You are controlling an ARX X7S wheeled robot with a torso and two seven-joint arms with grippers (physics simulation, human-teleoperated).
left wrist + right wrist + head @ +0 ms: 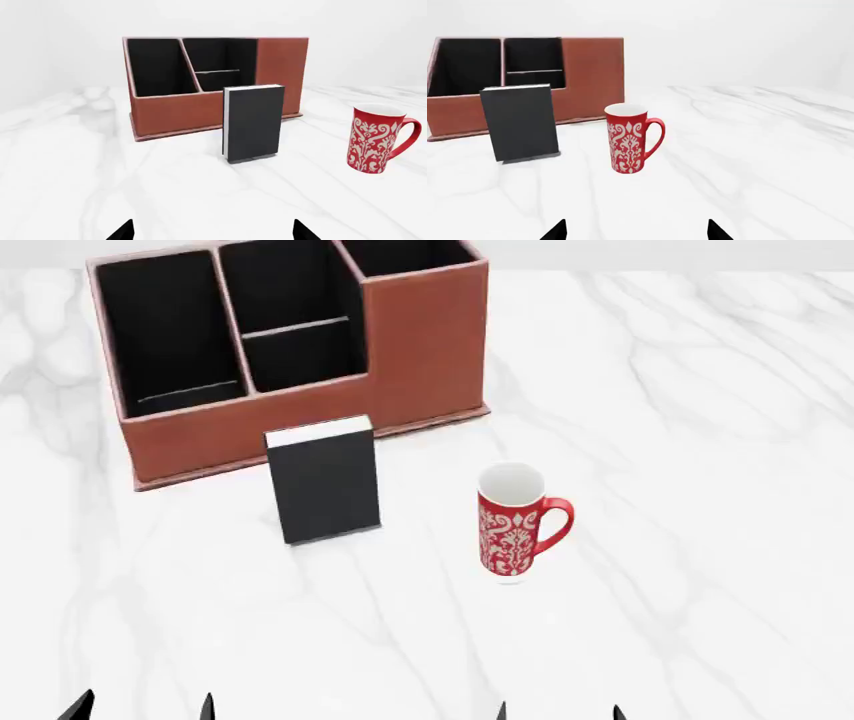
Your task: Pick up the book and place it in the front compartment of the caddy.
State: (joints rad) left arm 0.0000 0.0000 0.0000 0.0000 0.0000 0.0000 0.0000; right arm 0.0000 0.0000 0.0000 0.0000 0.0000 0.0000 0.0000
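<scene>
Standing upright on the white marble surface (694, 440), the book (324, 488) faced the robot with its black cover, its white page block showing along the top edge in the head view. It stood just in front of the caddy (414, 350), near its low front wall but apart from it. The caddy's front compartment (304, 358), a black-lined cell behind that wall, was parted from the cell behind it by a thin bar. A long undivided cell (167, 335) lay on the caddy's left side, and the tall-walled corner (407, 255) rose on its right.

A red-and-white patterned mug (513, 522) stood upright to the right of the book, well apart from it, handle turned to the right.

Both arms hung low near the surface's near edge, touching nothing. The left tool (212, 231) showed only two dark fingertips, spread wide, aimed toward the book. The right tool (635, 231) was likewise spread, its tips apart and empty, pointed toward the mug.
</scene>
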